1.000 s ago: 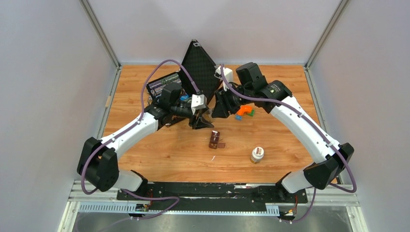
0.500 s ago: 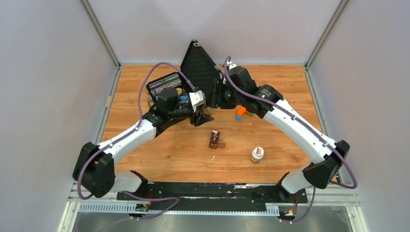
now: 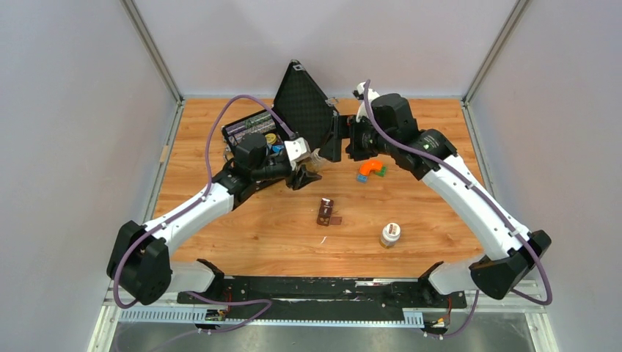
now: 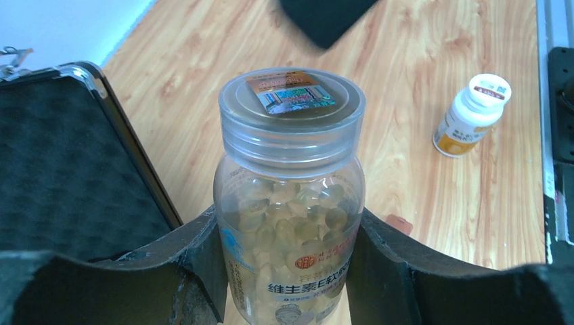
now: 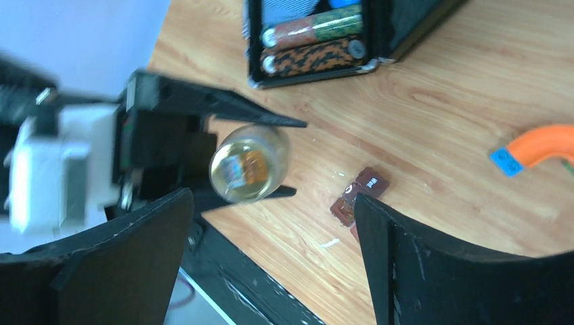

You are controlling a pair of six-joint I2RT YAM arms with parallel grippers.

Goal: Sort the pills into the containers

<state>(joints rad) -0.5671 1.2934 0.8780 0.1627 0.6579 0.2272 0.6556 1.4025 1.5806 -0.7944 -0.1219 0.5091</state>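
The brown containers (image 3: pixel 327 212) lay on the table (image 3: pixel 242 227), between the arms. Behind them, the left gripper (image 3: pixel 308 169) clamped a clear pill bottle (image 4: pixel 291 196). The right gripper (image 3: pixel 335 139) faced the bottle's cap, jaws wide apart, holding nothing.

Base of the clear pill bottle (image 4: pixel 291 223) hidden behind its cap; left gripper (image 5: pixel 288 159) blurred at centre-left.
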